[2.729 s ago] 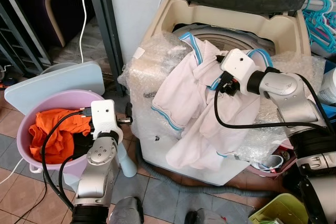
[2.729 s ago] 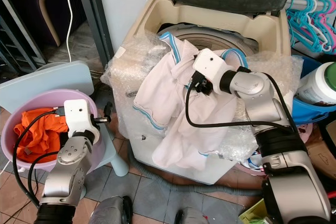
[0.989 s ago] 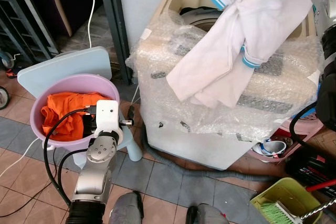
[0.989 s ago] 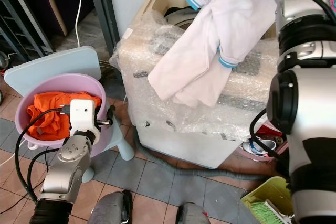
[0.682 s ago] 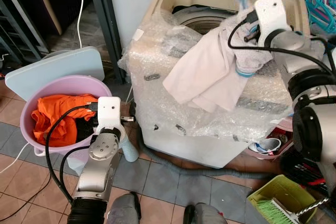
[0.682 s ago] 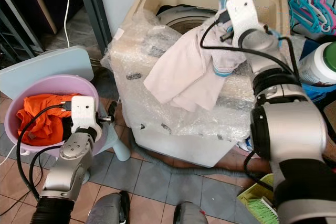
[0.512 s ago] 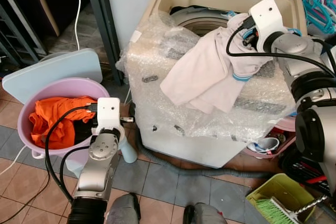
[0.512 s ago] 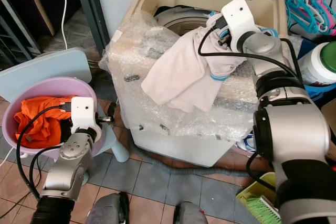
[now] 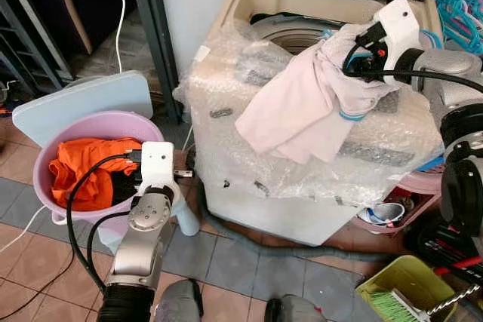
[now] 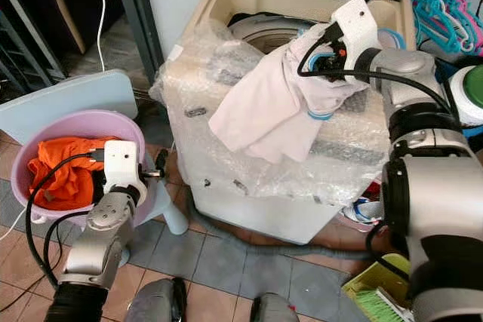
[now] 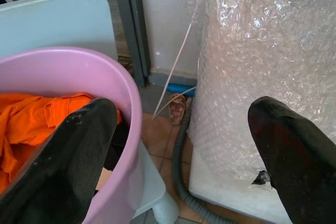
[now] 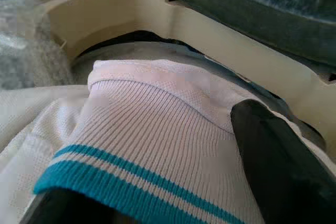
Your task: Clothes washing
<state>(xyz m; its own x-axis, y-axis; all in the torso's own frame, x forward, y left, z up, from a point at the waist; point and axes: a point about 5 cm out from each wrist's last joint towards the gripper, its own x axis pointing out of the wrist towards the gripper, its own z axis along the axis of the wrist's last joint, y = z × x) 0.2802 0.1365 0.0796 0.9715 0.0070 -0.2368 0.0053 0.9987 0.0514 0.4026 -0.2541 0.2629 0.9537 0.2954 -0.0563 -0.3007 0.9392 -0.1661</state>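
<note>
A white shirt (image 9: 302, 107) with teal trim lies bunched over the top front of the bubble-wrapped washing machine (image 9: 264, 164). My right gripper (image 9: 351, 47) is shut on the shirt's collar end at the rim of the open tub (image 9: 290, 34). In the right wrist view the teal-striped cuff (image 12: 142, 166) lies between the black fingers (image 12: 273, 171). My left gripper (image 11: 178, 119) hangs open beside the pink basin (image 9: 94, 122), which holds orange clothes (image 9: 79, 175). Nothing is between its fingers.
A light blue stool (image 9: 83, 107) stands behind the basin. A dark metal frame (image 9: 147, 28) rises left of the washer. A grey hose (image 9: 302, 243) runs along the tiled floor. A green bin with a brush (image 9: 404, 292) and teal hangers (image 9: 460, 5) are at the right.
My right gripper carried the shirt up high, then brought it down to the tub rim; the shirt is now bunched near the opening. The left arm stayed put. The camera shifted.
</note>
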